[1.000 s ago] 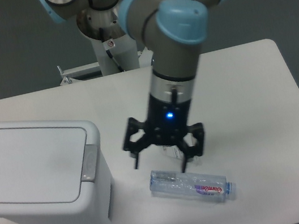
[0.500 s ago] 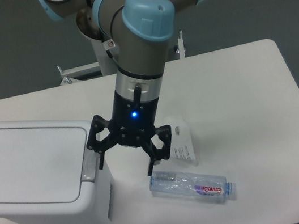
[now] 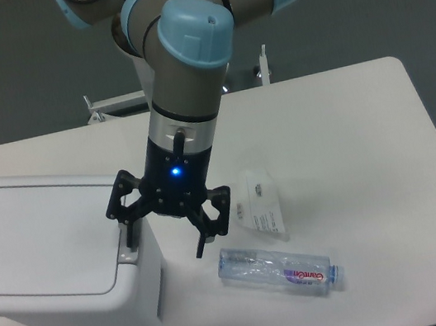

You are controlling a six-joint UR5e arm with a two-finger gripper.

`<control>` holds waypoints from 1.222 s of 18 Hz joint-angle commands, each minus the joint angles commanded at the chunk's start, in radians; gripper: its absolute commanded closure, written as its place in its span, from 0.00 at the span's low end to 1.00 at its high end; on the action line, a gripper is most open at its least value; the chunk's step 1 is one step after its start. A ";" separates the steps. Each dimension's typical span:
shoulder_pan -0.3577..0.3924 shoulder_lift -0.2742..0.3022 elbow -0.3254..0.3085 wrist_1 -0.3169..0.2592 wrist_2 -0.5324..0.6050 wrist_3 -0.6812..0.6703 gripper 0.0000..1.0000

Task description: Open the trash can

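- Trash can point(image 3: 55, 265) sits at the front-left corner of the table point(image 3: 347, 133), white and boxy, lid point(image 3: 42, 238) flat and closed.
- Its left side reaches the table's left edge; its front wall is close to the front edge.
- Grey latch button point(image 3: 129, 246) sits on the can's right rim, facing the middle of the table; it is partly covered by a gripper finger.
- Open tabletop lies behind the can toward the back-left corner, and a wide bare stretch runs along the whole right side up to the back-right corner.
- Gripper point(image 3: 168, 237) hangs at the can's right rim, pointing down, blue light lit on its body.
- Jaws are spread wide with nothing between them.
- Left-hand finger point(image 3: 127, 228) is over the latch button, right at the lid edge; whether it actually touches cannot be told.
- Other finger point(image 3: 203, 236) hangs over bare table just right of the can, beside the bottle's near end but apart from it.
- Clear plastic bottle point(image 3: 279, 269) lies on its side near the front edge, right of the can, label with red print toward its right end.
- Small white packet point(image 3: 259, 205) lies flat just behind the bottle, right of the gripper, not touching it.
- Arm point(image 3: 184, 60) comes down from the back edge, leaning toward the can.
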 joint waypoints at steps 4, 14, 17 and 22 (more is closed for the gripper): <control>-0.002 -0.005 0.000 0.005 0.000 0.000 0.00; -0.002 -0.005 0.000 0.005 0.000 -0.002 0.00; 0.011 0.002 0.008 0.005 -0.011 -0.002 0.00; 0.067 0.005 0.023 0.008 -0.008 0.000 0.00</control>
